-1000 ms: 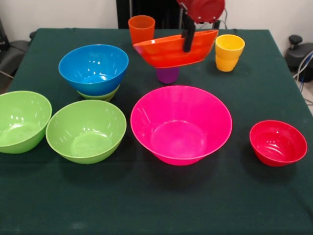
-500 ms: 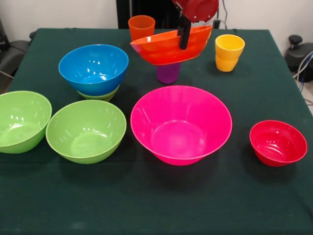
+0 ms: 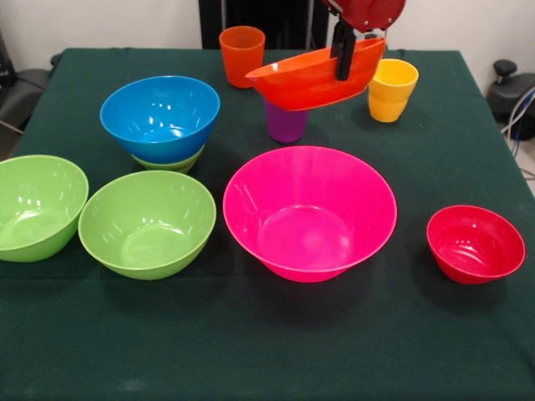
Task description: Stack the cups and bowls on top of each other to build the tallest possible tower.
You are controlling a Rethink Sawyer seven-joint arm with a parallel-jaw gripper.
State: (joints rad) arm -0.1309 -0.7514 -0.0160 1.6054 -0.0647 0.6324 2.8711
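My gripper (image 3: 344, 60) is shut on the rim of the orange bowl (image 3: 313, 81) and holds it tilted in the air, over and slightly right of the purple cup (image 3: 287, 122). The orange cup (image 3: 242, 54) stands at the back, the yellow cup (image 3: 392, 88) to the right. The blue bowl (image 3: 160, 116) sits nested on a lime green bowl (image 3: 171, 162). Two more lime green bowls (image 3: 147, 222) (image 3: 35, 205) stand at the front left. The large pink bowl (image 3: 309, 210) is in the middle and the small red bowl (image 3: 475, 243) at the right.
The dark green tablecloth (image 3: 267, 342) covers the table. Black equipment (image 3: 510, 88) sits off the right edge of the table.
The gripper has moved to the right with the orange bowl and lifted it slightly. More of the purple cup shows beneath it now. Nothing else has moved.
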